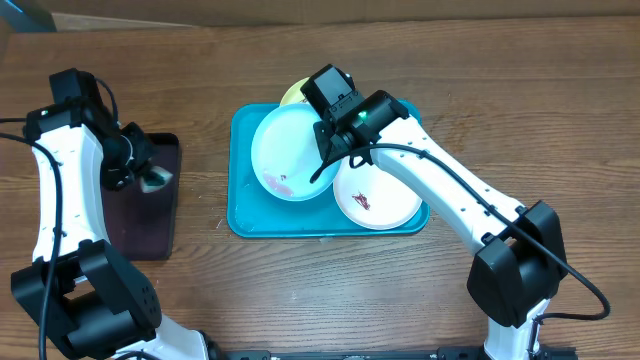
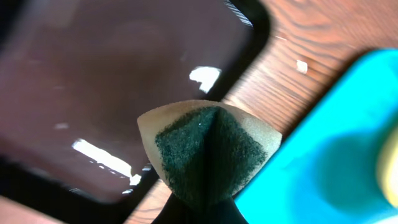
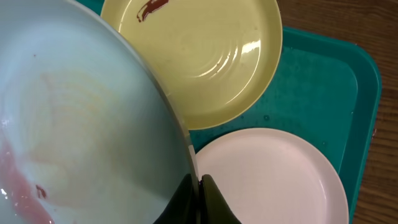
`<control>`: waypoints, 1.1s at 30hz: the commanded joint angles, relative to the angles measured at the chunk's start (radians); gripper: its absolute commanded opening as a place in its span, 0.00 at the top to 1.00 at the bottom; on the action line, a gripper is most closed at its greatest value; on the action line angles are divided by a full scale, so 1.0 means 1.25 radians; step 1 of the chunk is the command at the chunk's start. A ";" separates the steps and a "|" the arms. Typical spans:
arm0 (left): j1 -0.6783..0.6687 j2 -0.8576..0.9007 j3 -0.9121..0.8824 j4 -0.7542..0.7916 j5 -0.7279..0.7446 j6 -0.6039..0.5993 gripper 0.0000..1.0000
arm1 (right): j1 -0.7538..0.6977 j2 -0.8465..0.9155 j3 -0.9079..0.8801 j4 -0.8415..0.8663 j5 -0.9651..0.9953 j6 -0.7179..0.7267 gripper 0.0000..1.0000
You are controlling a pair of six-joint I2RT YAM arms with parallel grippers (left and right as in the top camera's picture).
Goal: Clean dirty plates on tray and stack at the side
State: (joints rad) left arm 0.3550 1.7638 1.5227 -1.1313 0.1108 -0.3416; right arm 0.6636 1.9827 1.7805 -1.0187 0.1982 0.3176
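The turquoise tray [image 1: 240,215] lies mid-table. My right gripper [image 1: 328,140] is shut on the rim of the mint-blue plate [image 1: 290,150] and holds it tilted above the tray; the plate [image 3: 74,124] shows a reddish smear low on its left. The white plate [image 1: 380,200] lies on the tray's right side with a small dark smear. The yellow-green plate [image 3: 205,56] lies at the tray's back, mostly hidden in the overhead view [image 1: 292,93], with a dark smear near its rim. My left gripper [image 1: 150,178] is shut on a green-faced sponge [image 2: 208,149] above the black tray's right edge.
A smaller black rectangular tray [image 1: 140,215] lies left of the turquoise tray, with a strip of wooden table [image 1: 205,170] between them. The right arm reaches across the turquoise tray's right side.
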 commanded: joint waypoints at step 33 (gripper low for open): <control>-0.303 0.023 -0.049 0.024 0.154 0.122 0.96 | 0.002 0.179 -0.118 0.211 -0.181 0.285 0.96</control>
State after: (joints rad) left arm -0.0017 1.7653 1.4830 -1.1126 0.3332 -0.1589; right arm 0.6636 2.1780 1.6295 -0.7544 -0.0631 0.6010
